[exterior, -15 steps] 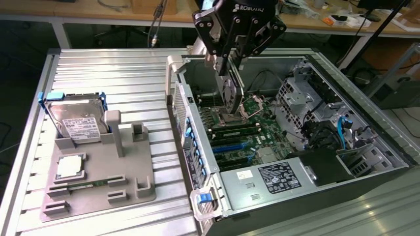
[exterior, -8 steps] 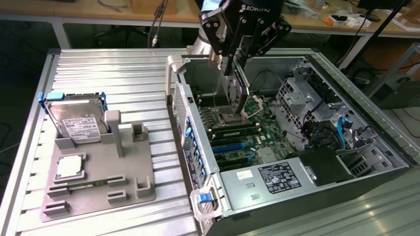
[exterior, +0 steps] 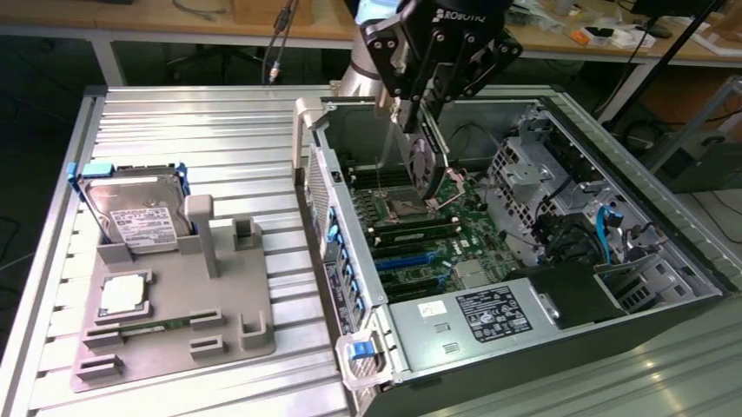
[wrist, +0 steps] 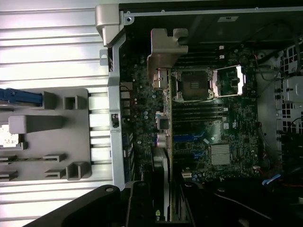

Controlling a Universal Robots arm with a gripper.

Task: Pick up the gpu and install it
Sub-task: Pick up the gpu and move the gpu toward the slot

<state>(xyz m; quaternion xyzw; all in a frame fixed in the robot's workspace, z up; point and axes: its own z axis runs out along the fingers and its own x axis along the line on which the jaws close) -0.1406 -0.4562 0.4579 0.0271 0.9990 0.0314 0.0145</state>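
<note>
The hand [exterior: 414, 115] clamps the gpu [exterior: 425, 165], hanging upright over the motherboard [exterior: 470, 221]

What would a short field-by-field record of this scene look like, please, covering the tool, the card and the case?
tool: shut on the gpu's upper edge, above the open computer case
gpu: held on edge over the motherboard, not seated in a slot
computer case: lying open on the ribbed table
grey holder: on the exterior view's left of the case; carries the hard drive and memory stick
</note>
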